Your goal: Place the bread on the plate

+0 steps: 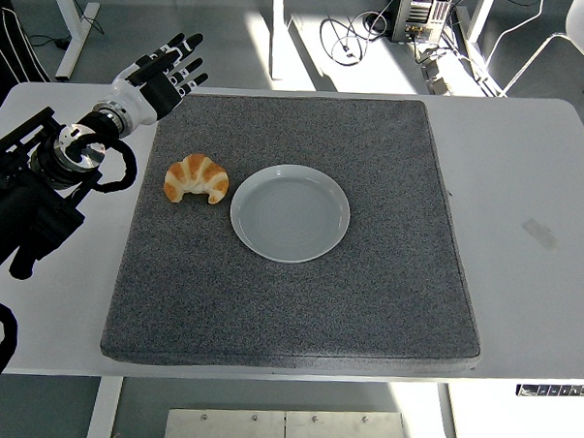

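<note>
A golden croissant (197,178) lies on the grey mat (298,297), just left of a round white plate (290,212) that holds nothing. The two sit close, with a narrow gap between them. My left hand (170,70) hovers over the mat's far left corner, above and behind the croissant, its fingers spread and holding nothing. The black left arm (41,184) comes in from the left edge. The right arm does not show.
The mat covers most of the white table (535,210). Beyond the table's far edge are desk legs, cables (353,37) and a computer case (422,16) on the floor. A white chair base stands at the top right.
</note>
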